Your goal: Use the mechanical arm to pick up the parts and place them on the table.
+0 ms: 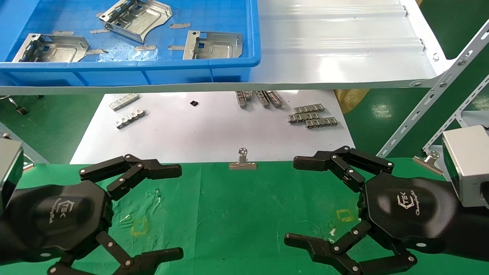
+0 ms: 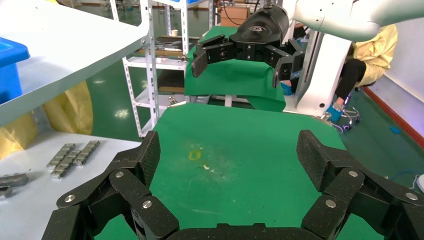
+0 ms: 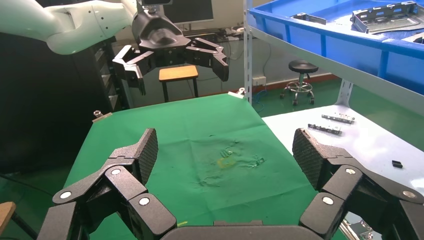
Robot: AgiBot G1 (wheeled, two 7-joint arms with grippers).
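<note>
Three silvery stamped parts lie in a blue bin [image 1: 130, 65] on the white shelf: one at the back [image 1: 137, 17], one at the left [image 1: 51, 47], one at the right [image 1: 214, 44]. The bin and parts also show in the right wrist view [image 3: 385, 10]. My left gripper [image 1: 180, 212] is open and empty, hovering over the left of the green-cloth table [image 1: 237, 214]. My right gripper [image 1: 291, 201] is open and empty over the table's right side, with a silver box wrist [image 1: 466, 164]. Each wrist view shows its own open fingers [image 2: 227, 155] [image 3: 225, 150] above bare cloth.
A white sheet [image 1: 198, 133] beyond the cloth carries small toothed strips [image 1: 311, 116] [image 1: 128, 112]. Binder clips [image 1: 242, 160] [image 1: 429, 158] hold the cloth's far edge. The glossy white shelf [image 1: 344, 49] overhangs the sheet. Perforated rack posts [image 1: 431, 99] slant at the right.
</note>
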